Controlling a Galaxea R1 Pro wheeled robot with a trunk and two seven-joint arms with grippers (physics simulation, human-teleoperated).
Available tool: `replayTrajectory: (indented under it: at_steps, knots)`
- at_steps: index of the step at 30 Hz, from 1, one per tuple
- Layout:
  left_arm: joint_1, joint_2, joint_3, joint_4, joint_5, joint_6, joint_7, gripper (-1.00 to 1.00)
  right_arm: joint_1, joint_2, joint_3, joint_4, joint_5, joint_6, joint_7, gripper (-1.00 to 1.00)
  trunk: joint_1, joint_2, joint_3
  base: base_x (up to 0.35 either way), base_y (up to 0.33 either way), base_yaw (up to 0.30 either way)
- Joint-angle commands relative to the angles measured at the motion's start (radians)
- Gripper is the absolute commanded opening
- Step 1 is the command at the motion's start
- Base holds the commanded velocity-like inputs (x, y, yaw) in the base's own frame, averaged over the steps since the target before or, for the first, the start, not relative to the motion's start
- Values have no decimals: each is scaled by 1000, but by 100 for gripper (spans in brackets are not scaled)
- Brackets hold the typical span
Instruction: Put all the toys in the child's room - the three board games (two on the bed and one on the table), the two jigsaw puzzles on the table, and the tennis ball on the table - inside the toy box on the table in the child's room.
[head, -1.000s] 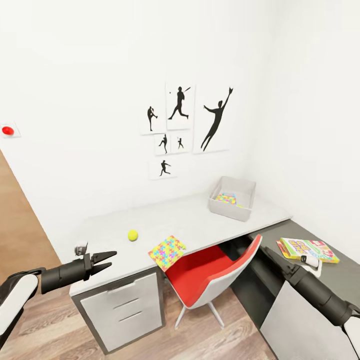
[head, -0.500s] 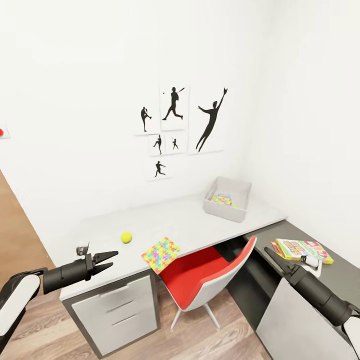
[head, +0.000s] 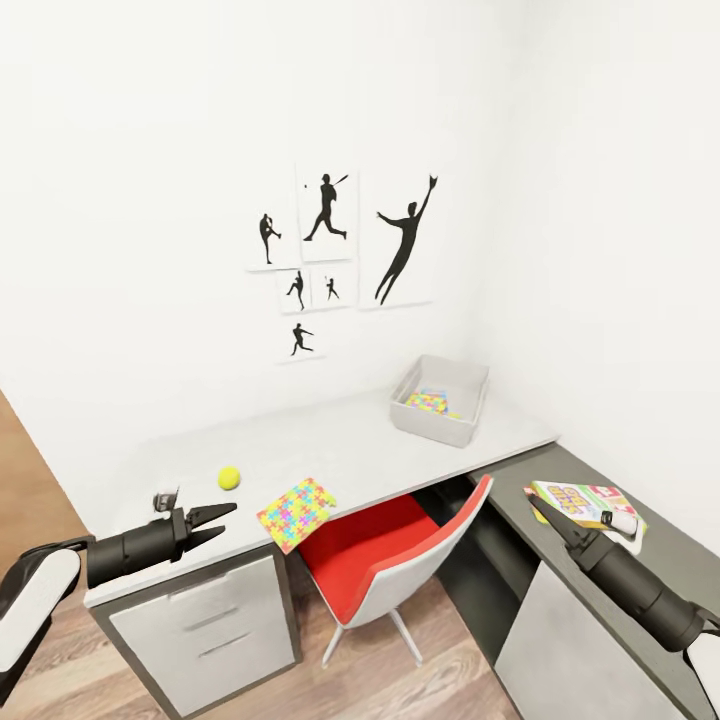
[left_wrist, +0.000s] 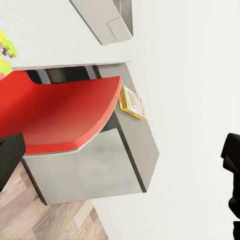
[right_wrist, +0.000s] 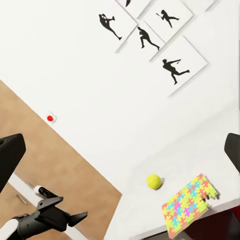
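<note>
The jigsaw puzzle, thin and stiff, overhangs the table's near edge, right of the tennis ball; that overhanging edge looks easiest to pinch. Both the left gripper and right gripper are spread, empty.

I am in a child's bedroom or study corner of a home. Ahead of my left gripper stands an L-shaped desk with white drawers, bearing a tennis ball, a jigsaw puzzle and a grey toy box; a red chair is tucked beneath it. Baseball silhouette prints hang on the white wall above, a board game lies just beyond my right gripper, and the floor is wood plank.
</note>
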Motion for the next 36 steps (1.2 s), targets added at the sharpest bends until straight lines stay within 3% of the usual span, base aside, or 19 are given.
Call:
replayTrajectory:
  at_steps: [1,3,7,10,23,30,36]
  knots:
    - [-1,-1,1,0,-2,6,18,100,-1,0,-1,0,-6,7,0,100,1,-2,-2,1,-171,0]
    - [-1,-9,1,0,-2,9,63,100,-1,0,-1,0,-6,7,0,100,1,-2,-2,0,-119,0]
    - [-1,-56,1,-5,0,15,197,100,-1,-1,-2,0,-6,7,0,100,1,-2,-2,0,-39,0]
    - [-1,-76,2,-21,3,30,257,100,-1,-2,-4,0,-6,7,0,100,1,-2,-2,0,-8,0]
    - [-1,-85,2,-40,6,36,295,100,-1,-6,-11,0,-8,9,-1,100,1,-2,-2,0,-1,0]
    - [-1,-91,4,-46,15,33,454,100,-1,-7,-11,0,-7,9,-2,100,16,-30,-15,0,0,0]
    - [-1,-113,5,-46,15,33,491,100,-1,-8,-12,0,-7,9,-3,100,39,-72,-34,0,0,0]
